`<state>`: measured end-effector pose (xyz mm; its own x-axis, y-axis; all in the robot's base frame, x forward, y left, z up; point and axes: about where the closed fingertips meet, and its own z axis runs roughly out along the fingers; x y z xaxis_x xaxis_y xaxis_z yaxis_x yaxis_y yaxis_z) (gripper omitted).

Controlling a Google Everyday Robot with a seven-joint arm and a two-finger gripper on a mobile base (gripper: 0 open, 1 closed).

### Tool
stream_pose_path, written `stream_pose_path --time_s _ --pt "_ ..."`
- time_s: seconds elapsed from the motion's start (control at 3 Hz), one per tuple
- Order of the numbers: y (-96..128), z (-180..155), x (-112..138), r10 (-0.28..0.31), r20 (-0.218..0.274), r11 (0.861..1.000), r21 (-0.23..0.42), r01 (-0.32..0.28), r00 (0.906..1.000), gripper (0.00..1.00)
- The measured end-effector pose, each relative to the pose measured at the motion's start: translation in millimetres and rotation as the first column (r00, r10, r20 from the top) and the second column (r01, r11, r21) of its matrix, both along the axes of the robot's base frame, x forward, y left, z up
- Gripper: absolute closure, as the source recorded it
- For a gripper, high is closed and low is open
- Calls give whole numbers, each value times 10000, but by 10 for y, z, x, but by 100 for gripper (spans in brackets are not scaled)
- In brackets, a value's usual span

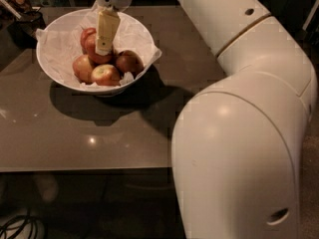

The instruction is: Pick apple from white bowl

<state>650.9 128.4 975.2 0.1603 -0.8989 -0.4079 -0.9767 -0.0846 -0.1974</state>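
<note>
Red apple beneath jaws, in white bowl

- The robot's pale hand hangs over the middle of the wide, round white bowl. Its white wrist is cut off by the top edge.
- The hand covers the middle of the round red apple beneath it and hides part of the bowl's far rim.
- The bulky white arm hides the right of the grey-brown surface and runs off the bottom edge.
- The dark objects at the top-left corner are cropped and too dim to identify.
</note>
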Motion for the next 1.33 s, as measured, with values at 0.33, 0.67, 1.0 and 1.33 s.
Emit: stream_pose_path --time_s 0.33,0.67,1.0,1.33 --pt "79 -34 65 157 -11 9999 -45 -157 9999 23" --pt "124 -106 141 184 -97 9998 -77 -184 9998 25" --pt "130 -208 192 118 -311 9999 -108 -121 9994 26" --pt "124 -305 215 24 -550 9999 -104 -30 9985 25"
